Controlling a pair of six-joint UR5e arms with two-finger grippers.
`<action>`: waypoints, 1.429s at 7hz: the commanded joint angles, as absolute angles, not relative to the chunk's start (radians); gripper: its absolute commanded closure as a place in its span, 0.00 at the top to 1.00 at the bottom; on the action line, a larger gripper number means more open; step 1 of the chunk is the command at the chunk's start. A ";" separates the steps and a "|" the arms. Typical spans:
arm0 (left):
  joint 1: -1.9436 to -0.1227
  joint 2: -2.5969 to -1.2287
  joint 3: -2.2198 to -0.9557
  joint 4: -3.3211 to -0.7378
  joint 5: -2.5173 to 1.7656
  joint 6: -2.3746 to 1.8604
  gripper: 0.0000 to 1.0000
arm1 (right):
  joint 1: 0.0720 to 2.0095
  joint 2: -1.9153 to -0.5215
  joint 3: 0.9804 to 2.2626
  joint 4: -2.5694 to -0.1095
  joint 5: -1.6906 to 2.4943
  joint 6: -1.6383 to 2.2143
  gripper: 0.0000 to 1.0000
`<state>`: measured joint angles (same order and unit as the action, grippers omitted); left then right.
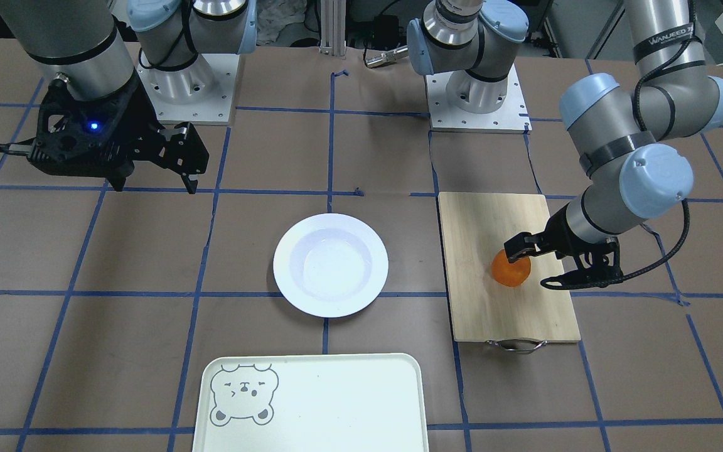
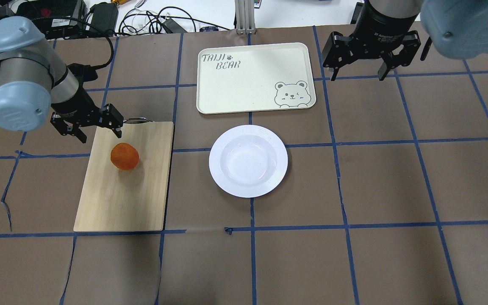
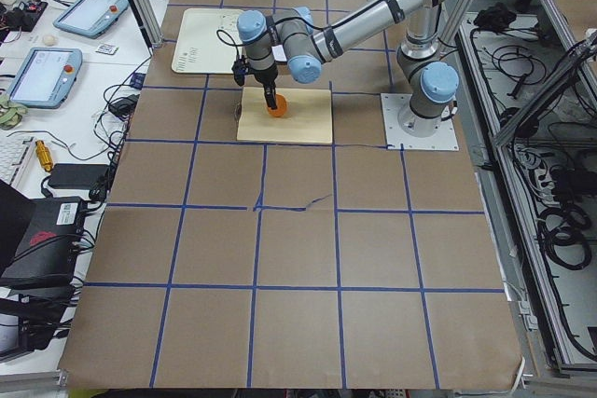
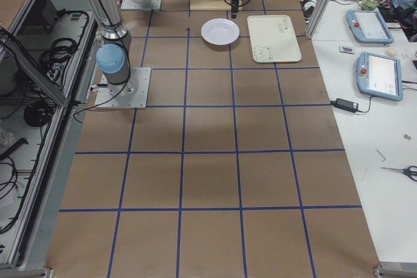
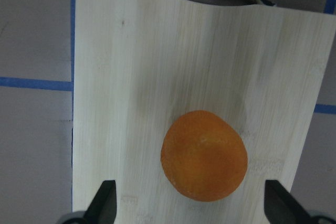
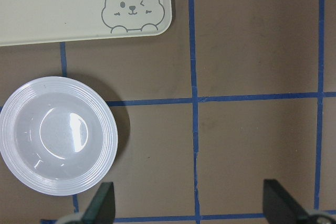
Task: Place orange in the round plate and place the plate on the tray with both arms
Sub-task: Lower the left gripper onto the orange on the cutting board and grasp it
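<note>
The orange (image 2: 124,156) (image 1: 511,270) (image 5: 203,155) rests on a bamboo cutting board (image 2: 121,199). My left gripper (image 2: 87,128) (image 1: 531,268) (image 5: 191,203) hangs open over the orange. One finger stands on each side of the fruit, with wide gaps in the left wrist view. The round plate (image 2: 217,161) (image 1: 284,263) (image 6: 107,145) lies empty at the table's middle. The tray (image 2: 252,78) (image 1: 324,402) (image 6: 63,3) lies beyond it, also empty. My right gripper (image 2: 357,75) (image 1: 154,183) (image 6: 191,203) is open, high above the table beside the tray, holding nothing.
The cutting board (image 1: 506,314) (image 5: 131,77) has a metal handle (image 1: 516,344) at the end facing away from the robot. Brown paper with blue tape lines covers the table. Both arm bases stand at the robot's edge. Cables and tablets lie off the table.
</note>
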<state>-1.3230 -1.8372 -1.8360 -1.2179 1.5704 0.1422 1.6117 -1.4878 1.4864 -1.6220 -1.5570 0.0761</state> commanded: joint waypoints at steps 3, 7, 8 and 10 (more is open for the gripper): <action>-1.324 -1.887 -1.839 -1.155 1.571 0.140 1.00 | 1.612 -1.488 1.486 -1.614 -1.557 0.074 1.00; -1.325 -1.907 -1.836 -1.154 1.516 0.088 1.00 | 1.611 -1.489 1.499 -1.611 -1.557 0.072 1.00; -1.327 -1.913 -1.838 -1.154 1.516 0.087 1.00 | 1.611 -1.494 1.505 -1.611 -1.557 0.074 1.00; -1.327 -1.908 -1.835 -1.154 1.528 0.095 1.00 | 1.611 -1.497 1.511 -1.611 -1.557 0.075 1.00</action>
<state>-1.3265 -1.9082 -1.8356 -1.1535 1.5246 0.0940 1.6107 -1.4950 1.5079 -1.6113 -1.5570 0.0745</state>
